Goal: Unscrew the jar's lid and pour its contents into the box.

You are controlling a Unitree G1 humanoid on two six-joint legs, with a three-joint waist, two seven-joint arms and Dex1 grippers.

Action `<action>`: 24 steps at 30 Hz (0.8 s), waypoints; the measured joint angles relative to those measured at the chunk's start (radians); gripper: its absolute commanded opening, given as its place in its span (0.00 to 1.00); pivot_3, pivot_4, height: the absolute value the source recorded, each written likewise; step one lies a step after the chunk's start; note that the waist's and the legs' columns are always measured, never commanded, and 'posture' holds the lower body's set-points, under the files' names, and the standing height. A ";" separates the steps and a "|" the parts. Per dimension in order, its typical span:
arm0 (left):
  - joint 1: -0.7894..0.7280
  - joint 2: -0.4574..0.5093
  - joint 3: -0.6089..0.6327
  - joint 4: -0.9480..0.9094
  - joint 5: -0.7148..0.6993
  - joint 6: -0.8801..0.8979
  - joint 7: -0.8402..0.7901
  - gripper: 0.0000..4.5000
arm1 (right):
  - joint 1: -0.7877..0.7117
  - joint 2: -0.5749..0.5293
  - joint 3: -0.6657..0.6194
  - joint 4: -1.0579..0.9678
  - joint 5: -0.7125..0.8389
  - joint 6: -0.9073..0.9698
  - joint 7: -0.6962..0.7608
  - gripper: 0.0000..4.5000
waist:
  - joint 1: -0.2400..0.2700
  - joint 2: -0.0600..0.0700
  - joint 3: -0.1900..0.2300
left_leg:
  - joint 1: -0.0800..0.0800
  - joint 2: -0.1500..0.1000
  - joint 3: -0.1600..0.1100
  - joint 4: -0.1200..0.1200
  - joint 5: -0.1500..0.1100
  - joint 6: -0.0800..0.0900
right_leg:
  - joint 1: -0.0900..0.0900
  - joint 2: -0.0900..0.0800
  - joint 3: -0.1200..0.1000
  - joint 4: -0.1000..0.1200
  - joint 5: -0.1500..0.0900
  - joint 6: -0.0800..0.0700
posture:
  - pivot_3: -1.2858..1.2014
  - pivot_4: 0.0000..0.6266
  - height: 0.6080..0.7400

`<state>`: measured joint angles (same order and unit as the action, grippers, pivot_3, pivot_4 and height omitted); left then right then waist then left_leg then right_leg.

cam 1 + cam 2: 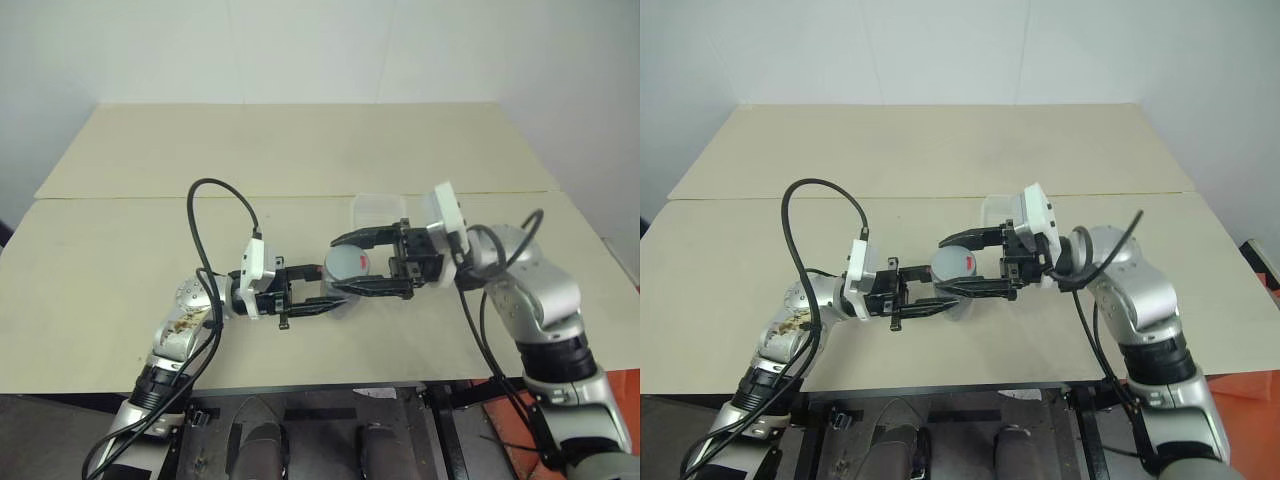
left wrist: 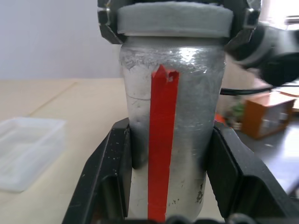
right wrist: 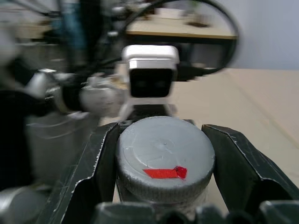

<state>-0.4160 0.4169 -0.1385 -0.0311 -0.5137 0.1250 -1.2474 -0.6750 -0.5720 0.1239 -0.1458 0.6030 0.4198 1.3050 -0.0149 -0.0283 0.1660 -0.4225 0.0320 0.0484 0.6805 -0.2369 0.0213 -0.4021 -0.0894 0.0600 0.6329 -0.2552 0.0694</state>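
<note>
The silver-grey jar (image 2: 187, 93), with a red stripe down its side, stands upright above the table near its front. My left gripper (image 1: 328, 298) comes in from the left and is shut on the jar's body. The grey lid (image 3: 163, 154), with a red patch on top, sits on the jar (image 1: 340, 290). My right gripper (image 1: 338, 266) reaches in from the right and is shut on the lid (image 1: 347, 265), one finger on each side of it. The clear box (image 1: 378, 210) rests on the table just behind the two grippers. The contents are hidden inside the jar.
Two beige tabletops meet at a seam (image 1: 150, 198) running across the middle. A black cable (image 1: 215, 190) loops up from my left wrist, another (image 1: 475, 320) hangs from the right arm. The table's front edge (image 1: 300, 385) is close below the grippers.
</note>
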 measured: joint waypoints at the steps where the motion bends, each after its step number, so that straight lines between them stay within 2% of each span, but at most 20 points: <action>1: -0.004 0.003 -0.002 -0.006 -0.003 0.011 -0.012 0.43 | -0.026 -0.002 0.012 0.035 -0.001 -0.015 0.052 0.62 | 0.000 0.000 0.000 | 0.000 0.000 0.000 0.000 0.000 0.000 | 0.000 0.000 0.000 0.000 0.000 0.000 | 0.52 0.24 1.00; 6: -0.010 -0.001 -0.012 -0.012 -0.002 0.031 -0.029 0.43 | -0.109 0.013 0.051 0.188 -0.006 -0.090 0.221 0.62 | 0.001 0.000 0.000 | 0.000 0.000 0.000 0.000 0.000 0.000 | 0.000 0.000 0.000 0.000 0.000 0.000 | 0.52 0.24 1.00; 11: -0.009 -0.003 -0.013 -0.011 0.006 0.033 -0.025 0.43 | -0.125 0.026 0.066 0.248 -0.012 -0.141 0.262 0.62 | 0.003 0.000 0.000 | -0.001 0.000 0.000 0.000 0.000 0.000 | -0.001 -0.001 0.000 0.000 0.000 0.000 | 0.52 0.24 1.00; 13: -0.009 -0.003 -0.014 -0.011 0.006 0.033 -0.023 0.43 | -0.125 0.026 0.066 0.253 -0.012 -0.147 0.262 0.78 | 0.003 0.000 0.000 | -0.001 0.000 -0.001 0.000 0.000 0.000 | -0.001 -0.001 0.000 0.000 0.000 0.000 | 0.52 0.24 1.00; 17: -0.008 -0.011 -0.018 -0.012 0.004 0.033 -0.030 0.43 | -0.124 0.026 0.063 0.275 -0.031 -0.151 0.260 1.00 | 0.003 0.000 0.000 | -0.001 0.000 0.000 0.000 0.000 0.000 | -0.001 -0.001 0.000 0.001 0.000 0.000 | 0.52 0.24 1.00; 24: -0.008 -0.029 -0.016 -0.012 0.005 0.022 -0.028 0.43 | -0.079 0.015 0.018 0.214 -0.029 -0.160 0.216 1.00 | 0.003 0.000 0.000 | -0.001 0.000 -0.001 0.000 0.000 0.000 | -0.001 -0.001 0.000 0.001 0.000 0.000 | 0.52 0.24 1.00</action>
<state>-0.4243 0.3875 -0.1550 -0.0428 -0.5082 0.1474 -1.2757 -0.7544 -0.5566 0.1419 0.0678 0.5735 0.2602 1.5211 -0.0118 -0.0283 0.1660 -0.4233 0.0318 0.0473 0.6809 -0.2369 0.0212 -0.4033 -0.0902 0.0600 0.6337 -0.2550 0.0692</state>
